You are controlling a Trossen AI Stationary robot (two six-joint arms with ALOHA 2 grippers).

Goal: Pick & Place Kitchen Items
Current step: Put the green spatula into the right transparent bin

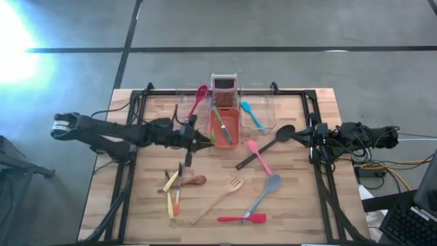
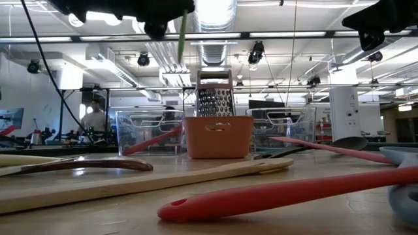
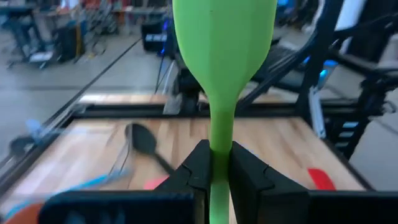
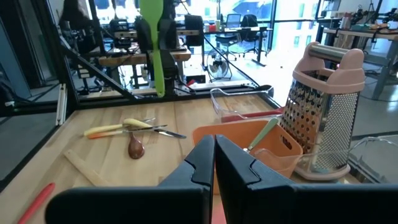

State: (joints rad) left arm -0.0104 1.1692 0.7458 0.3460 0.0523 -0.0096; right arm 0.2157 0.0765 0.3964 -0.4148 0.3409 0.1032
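Nearest the front edge of the worktop (image 1: pixel 287 205) lie a red spatula (image 1: pixel 243 219), a wooden fork (image 1: pixel 220 199) and yellow-handled knives (image 1: pixel 171 190). Above them the left claw (image 3: pixel 217 174) is clenched on a green spatula (image 3: pixel 222 56), held off the worktop just beside the orange tub (image 1: pixel 225 128). The right claw (image 4: pixel 214 158) is clenched on nothing at the right edge. Farthest back stands a grater (image 1: pixel 224 90).

Dark jointed arms, black cables
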